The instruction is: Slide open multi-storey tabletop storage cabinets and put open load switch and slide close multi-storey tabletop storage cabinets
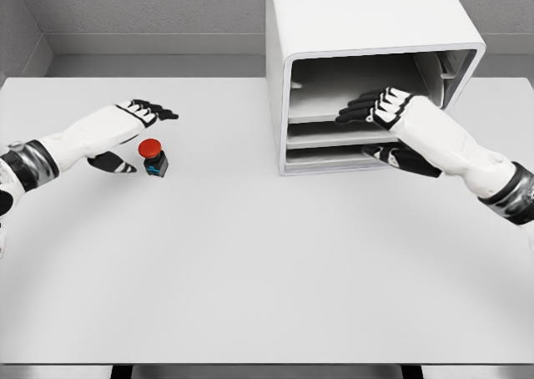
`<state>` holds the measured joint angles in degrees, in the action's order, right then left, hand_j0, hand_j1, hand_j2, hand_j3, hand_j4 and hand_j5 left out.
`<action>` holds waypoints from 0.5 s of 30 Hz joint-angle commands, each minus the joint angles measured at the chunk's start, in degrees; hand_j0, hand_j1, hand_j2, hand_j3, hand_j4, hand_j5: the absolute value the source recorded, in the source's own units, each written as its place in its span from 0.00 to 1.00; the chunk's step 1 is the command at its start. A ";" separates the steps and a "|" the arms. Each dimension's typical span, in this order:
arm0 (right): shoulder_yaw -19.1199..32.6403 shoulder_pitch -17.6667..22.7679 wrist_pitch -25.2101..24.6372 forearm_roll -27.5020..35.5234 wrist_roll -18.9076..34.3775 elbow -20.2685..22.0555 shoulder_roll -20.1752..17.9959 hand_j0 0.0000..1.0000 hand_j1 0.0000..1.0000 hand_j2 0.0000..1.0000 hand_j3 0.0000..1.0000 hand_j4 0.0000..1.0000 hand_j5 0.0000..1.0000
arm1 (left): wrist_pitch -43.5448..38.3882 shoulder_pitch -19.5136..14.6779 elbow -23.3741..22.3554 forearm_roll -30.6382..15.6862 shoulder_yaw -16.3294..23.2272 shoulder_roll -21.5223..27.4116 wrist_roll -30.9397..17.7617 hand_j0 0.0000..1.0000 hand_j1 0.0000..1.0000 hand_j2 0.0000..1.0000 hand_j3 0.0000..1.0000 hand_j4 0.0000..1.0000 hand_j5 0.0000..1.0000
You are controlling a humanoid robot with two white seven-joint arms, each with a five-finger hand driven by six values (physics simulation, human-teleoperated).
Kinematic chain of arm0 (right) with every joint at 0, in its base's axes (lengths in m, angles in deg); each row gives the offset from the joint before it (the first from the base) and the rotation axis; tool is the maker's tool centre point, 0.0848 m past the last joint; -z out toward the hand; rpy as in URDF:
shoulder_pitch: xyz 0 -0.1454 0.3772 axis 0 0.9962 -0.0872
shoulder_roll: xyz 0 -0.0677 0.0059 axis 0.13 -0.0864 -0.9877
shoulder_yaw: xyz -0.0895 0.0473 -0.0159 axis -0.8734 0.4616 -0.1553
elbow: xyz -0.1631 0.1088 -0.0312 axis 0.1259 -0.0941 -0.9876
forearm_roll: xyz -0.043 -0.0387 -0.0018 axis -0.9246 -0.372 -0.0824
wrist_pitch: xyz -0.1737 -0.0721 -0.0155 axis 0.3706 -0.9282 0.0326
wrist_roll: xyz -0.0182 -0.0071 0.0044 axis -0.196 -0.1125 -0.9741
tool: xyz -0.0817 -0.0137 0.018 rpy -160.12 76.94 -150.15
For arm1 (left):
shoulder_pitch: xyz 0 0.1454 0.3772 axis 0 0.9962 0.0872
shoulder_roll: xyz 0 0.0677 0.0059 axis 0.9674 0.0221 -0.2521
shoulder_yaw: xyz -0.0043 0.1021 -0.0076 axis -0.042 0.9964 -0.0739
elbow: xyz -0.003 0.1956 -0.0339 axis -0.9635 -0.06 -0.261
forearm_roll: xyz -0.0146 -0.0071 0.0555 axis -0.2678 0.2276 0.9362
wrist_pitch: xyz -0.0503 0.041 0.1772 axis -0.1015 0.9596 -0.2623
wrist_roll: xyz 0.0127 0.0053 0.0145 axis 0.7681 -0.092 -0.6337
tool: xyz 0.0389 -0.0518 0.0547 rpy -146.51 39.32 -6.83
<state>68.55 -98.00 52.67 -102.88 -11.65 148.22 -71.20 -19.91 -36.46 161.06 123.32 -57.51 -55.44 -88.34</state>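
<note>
On the pale grey tabletop [250, 262] stands a white, box-shaped multi-tier storage cabinet [359, 28] with rounded edges, set toward the far right, its open front showing stacked grey shelves or trays [334, 133] inside. The right hand [385, 112], white with black fingers, reaches in from the right and lies at the cabinet's mouth; its fingers [359, 110] are stretched out flat and close together over the edge of an upper tray, while the thumb [392, 155] sits lower, by the tray beneath. Whether it actually pinches the tray edge I cannot tell. Well apart, on the left side of the table, a small black switch with a round red button top [153, 157] rests on the surface, tilted a little. The left hand [125, 133] hovers just beside it, fingers [154, 110] extended above and behind the button and thumb [113, 164] below, spread loosely around it and holding nothing.
</note>
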 commanded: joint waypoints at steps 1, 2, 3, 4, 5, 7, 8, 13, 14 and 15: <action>-0.23 -0.09 -0.01 0.44 -0.02 -0.30 0.58 0.75 0.75 0.75 0.75 0.75 0.75 | -0.16 0.00 -0.89 -0.36 0.76 -0.23 0.02 1.00 1.00 1.00 1.00 1.00 1.00; -0.31 -0.61 -0.01 0.44 0.06 -0.56 0.67 0.75 0.75 0.75 0.75 0.75 0.75 | -0.16 0.00 -0.97 -0.36 0.76 -0.23 0.02 1.00 1.00 1.00 1.00 1.00 1.00; -1.89 -1.32 -0.01 0.44 -0.02 -1.00 0.58 0.75 0.75 0.75 0.75 0.75 0.75 | -0.16 -0.09 -1.41 -0.36 0.84 -0.31 0.02 1.00 1.00 1.00 1.00 1.00 1.00; -3.04 -2.37 -0.01 0.79 -0.02 -1.97 0.58 0.75 0.75 0.75 0.75 0.75 0.75 | -0.16 -0.09 -1.68 -0.36 1.19 -0.31 0.02 1.00 1.00 1.00 1.00 1.00 1.00; -3.92 -3.07 -0.01 0.88 -0.02 -2.41 0.49 0.75 0.75 0.75 0.75 0.75 0.75 | -0.16 -0.09 -1.59 -0.36 1.28 -0.49 0.02 1.00 1.00 1.00 1.00 1.00 1.00; -4.80 -3.78 -0.01 1.06 -0.02 -3.11 0.49 0.76 0.76 0.76 0.76 0.76 0.76 | -0.16 -0.18 -1.68 -0.19 1.63 -1.10 0.02 1.00 1.00 1.00 1.00 1.00 1.00; -5.59 -4.31 -0.01 1.14 -0.02 -3.11 0.49 0.76 0.76 0.76 0.76 0.76 0.76 | -0.16 -0.53 -2.20 -0.19 1.63 -1.10 0.02 1.00 1.00 1.00 1.00 1.00 1.00; -7.61 -6.77 -0.01 1.14 -0.11 -5.66 0.67 0.76 0.76 0.76 0.76 0.76 0.76 | -0.16 -1.23 -3.70 -0.19 1.63 -1.10 0.02 0.95 0.95 0.95 0.95 0.95 0.95; -7.61 -7.29 -0.01 1.32 -0.11 -6.80 0.67 0.76 0.76 0.76 0.76 0.76 0.76 | -0.16 -1.23 -3.88 -0.19 1.63 -1.10 0.02 0.91 0.91 0.91 0.91 0.91 0.91; -7.52 -7.47 -0.01 1.85 -0.11 -7.77 0.67 0.76 0.76 0.76 0.76 0.76 0.76 | -0.16 -1.23 -3.96 -0.19 1.72 -1.10 0.02 0.89 0.89 0.89 0.89 0.89 0.89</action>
<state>61.38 -105.82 52.67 -101.80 -11.72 141.94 -70.51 -19.91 -37.78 157.48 123.52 -55.85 -56.55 -88.35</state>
